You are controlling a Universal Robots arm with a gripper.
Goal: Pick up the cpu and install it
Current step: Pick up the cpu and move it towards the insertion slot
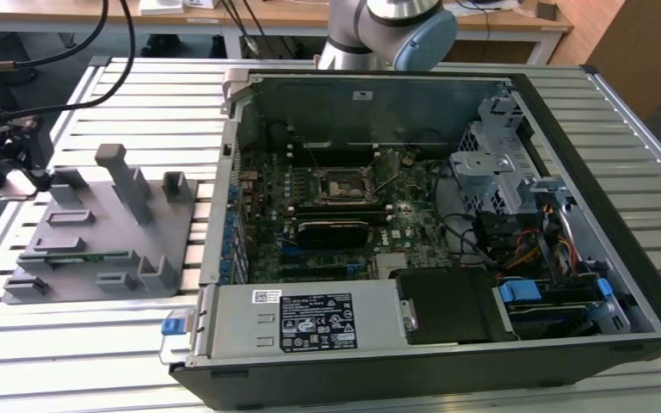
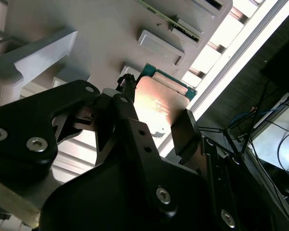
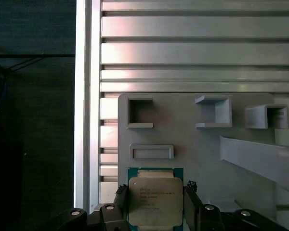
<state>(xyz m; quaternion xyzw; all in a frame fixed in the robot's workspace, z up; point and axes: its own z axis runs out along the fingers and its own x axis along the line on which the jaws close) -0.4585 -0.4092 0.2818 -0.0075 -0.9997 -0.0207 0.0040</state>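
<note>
We record a slatted aluminium tabletop [image 1: 135, 86], pale, with bright light along its ribs. Beyond the tabletop's far edge stands a light wooden desk [image 1: 55, 17]. Black cables [image 1: 133, 43] loop down over the tabletop. Beside the tabletop we note a wooden panel [image 1: 640, 43] and dark floor [image 3: 33, 120].

A high exterior view looks steeply down over the whole slatted worktop [image 1: 147, 86], grey fixture [image 1: 78, 245] at nine o'clock of the open computer case [image 1: 423, 107], while both wrist views sit close behind the gripper [image 3: 155, 191], the first facing straight down, the second slanting, sharing the fixture's edge and the clasped cpu [image 3: 154, 204].
</note>
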